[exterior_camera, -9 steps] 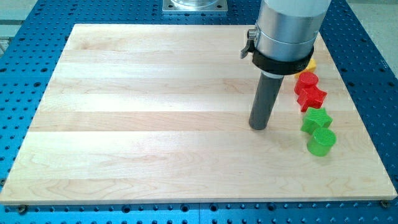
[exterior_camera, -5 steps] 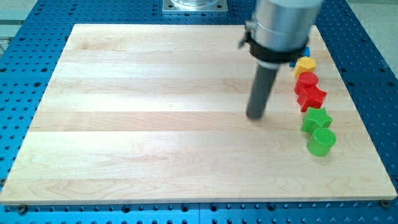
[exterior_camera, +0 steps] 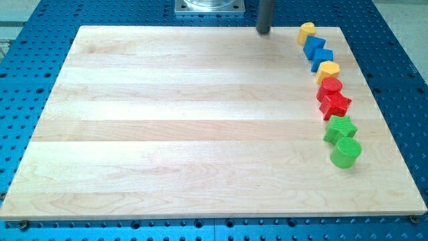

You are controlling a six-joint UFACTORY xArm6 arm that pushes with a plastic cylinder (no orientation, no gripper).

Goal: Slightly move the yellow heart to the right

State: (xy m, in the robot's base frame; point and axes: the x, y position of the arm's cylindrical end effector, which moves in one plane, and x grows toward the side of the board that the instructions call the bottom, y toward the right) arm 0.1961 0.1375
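Left of yellow heart, my tip

Pale wooden board on blue perforated table

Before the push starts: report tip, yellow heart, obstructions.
My tip at board's top edge, left of the yellow heart, apart. Blue block just below the heart. Nothing between tip and heart.

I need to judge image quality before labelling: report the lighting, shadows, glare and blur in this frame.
Camera view: even, soft lighting on the wooden board; no strong glare; only faint shadows under the blocks, such as the green cylinder. My tip, at the view's top, left of the yellow heart, looks slightly soft-edged; the blocks are sharp.
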